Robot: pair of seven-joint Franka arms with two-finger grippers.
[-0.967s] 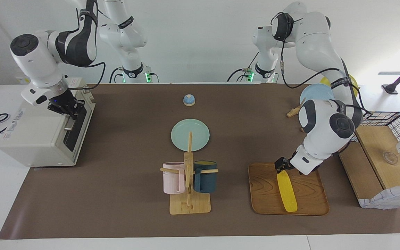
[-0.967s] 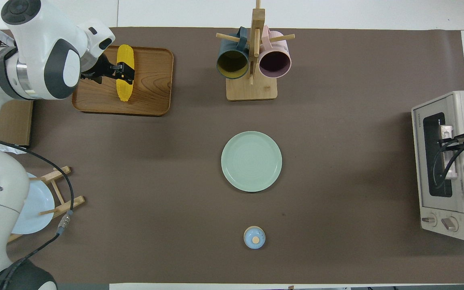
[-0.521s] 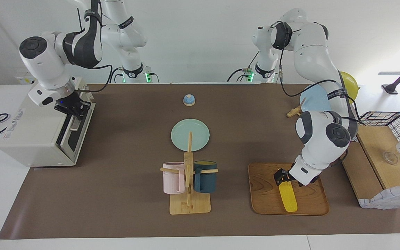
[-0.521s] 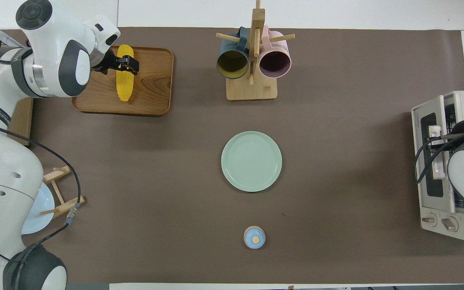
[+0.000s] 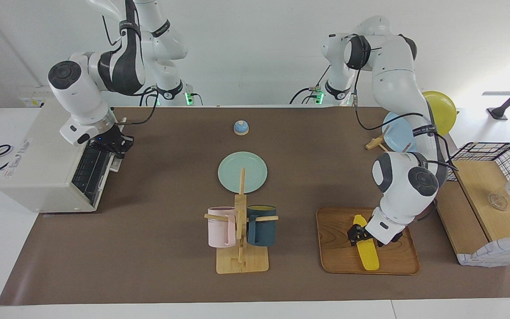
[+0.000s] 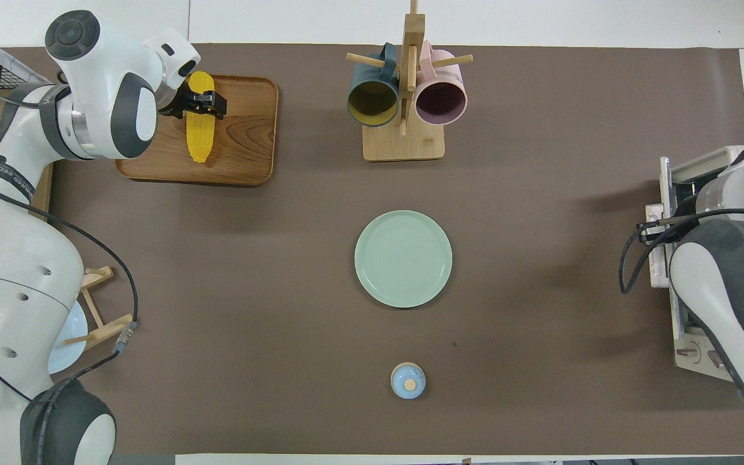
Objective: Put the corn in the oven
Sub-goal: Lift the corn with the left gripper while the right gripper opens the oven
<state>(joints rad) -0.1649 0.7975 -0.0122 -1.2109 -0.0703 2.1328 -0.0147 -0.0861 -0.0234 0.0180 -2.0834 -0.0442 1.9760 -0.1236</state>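
Observation:
The yellow corn lies on a wooden tray toward the left arm's end of the table; it also shows in the overhead view. My left gripper is low over the cob's middle, its fingers astride it, open. The cream-white oven stands at the right arm's end, its drop-down door swung partly down, with the dark inside showing. My right gripper is shut at the door's handle. In the overhead view the right arm hides part of that gripper; the handle shows.
A wooden mug rack with a pink and a dark blue mug stands mid-table. A green plate and a small blue bell lie nearer the robots. A dish rack with a blue plate and a yellow plate stands beside the left arm.
My right gripper has pulled the oven door outward and down from shut to partly open. My left gripper has moved down and along the corn from its nearer end to its middle; the corn has not moved.

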